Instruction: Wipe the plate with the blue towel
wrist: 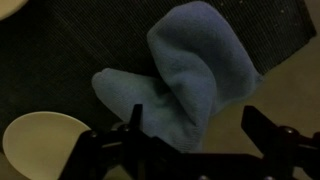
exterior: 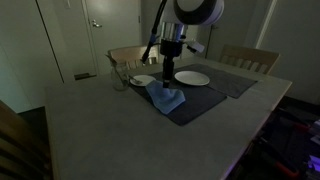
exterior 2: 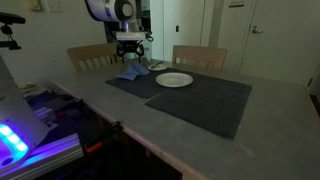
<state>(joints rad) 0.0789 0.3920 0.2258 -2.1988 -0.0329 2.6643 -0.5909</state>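
Note:
The blue towel [wrist: 190,75] lies crumpled on a dark placemat [wrist: 70,45], also visible in both exterior views [exterior: 166,97] [exterior 2: 130,71]. A large white plate [exterior: 192,78] [exterior 2: 174,80] sits on the mat beyond the towel. A smaller white dish [exterior: 142,80] [wrist: 38,148] lies close beside the towel. My gripper [wrist: 195,130] hangs just above the towel [exterior: 168,62] [exterior 2: 130,52], open, with its fingers wide apart and nothing held.
A clear glass [exterior: 120,79] stands near the small dish. A second dark placemat [exterior 2: 205,103] covers the table beside the first. Wooden chairs [exterior: 250,58] [exterior 2: 198,56] stand at the far table edge. The grey tabletop [exterior: 110,130] extends toward the front.

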